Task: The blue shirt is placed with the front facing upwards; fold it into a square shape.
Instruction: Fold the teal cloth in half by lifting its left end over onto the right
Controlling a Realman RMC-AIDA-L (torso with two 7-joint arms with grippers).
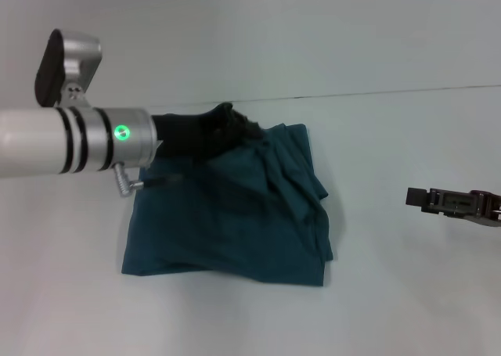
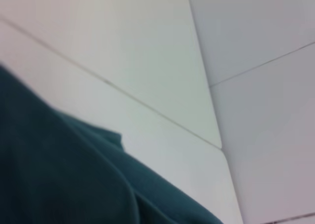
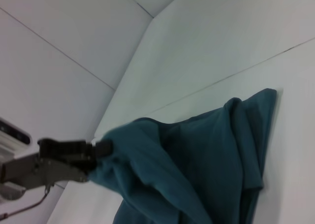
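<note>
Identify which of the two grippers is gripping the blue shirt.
The left gripper, at the blue shirt's far edge with cloth bunched in its fingers. The right gripper hangs apart, right of the shirt.

a plain pale table point(image 1: 407, 293) spreads beneath and around both hands, meeting a pale seamed wall point(image 1: 274, 27) beyond the left hand.

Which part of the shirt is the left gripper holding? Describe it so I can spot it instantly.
On the white table lies the blue shirt, folded to a rough square. At its far edge, the left gripper pinches a raised bunch of cloth. It is the only part lifted; the right gripper sits apart, touching nothing.
</note>
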